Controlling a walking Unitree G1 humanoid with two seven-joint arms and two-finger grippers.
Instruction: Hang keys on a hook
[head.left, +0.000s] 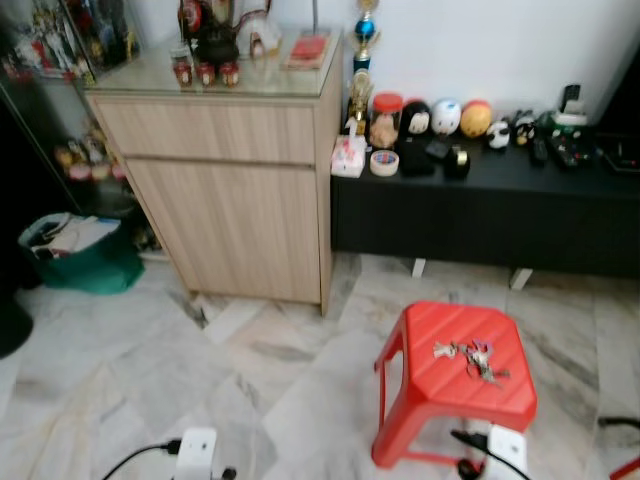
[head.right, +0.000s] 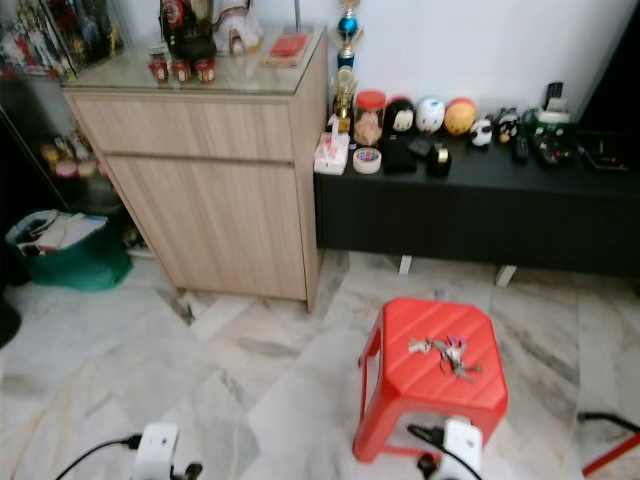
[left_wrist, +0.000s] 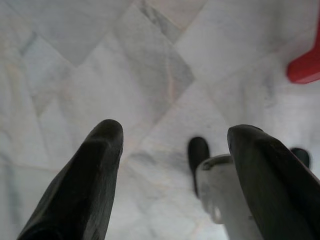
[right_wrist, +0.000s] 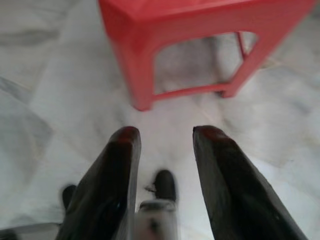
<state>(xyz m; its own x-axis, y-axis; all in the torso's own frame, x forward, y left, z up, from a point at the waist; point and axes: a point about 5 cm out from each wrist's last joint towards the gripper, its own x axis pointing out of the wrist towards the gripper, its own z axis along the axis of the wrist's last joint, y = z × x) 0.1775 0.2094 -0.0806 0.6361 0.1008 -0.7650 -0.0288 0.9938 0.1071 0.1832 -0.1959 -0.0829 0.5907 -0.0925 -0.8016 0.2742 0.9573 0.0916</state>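
A bunch of keys (head.left: 472, 358) lies near the middle of a red plastic stool's (head.left: 430, 385) seat on a marble floor (head.left: 120, 350). Both arms hang low. The left pincer (left_wrist: 170, 165) and right pincer (right_wrist: 164, 150) are released and empty. A careless approach could likely nudge the light stool and slide the keys off.

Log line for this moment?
phase: approach | keys: on red stool, ungrasped | left gripper: open, over floor | right gripper: open, low, before stool | hook: not seen
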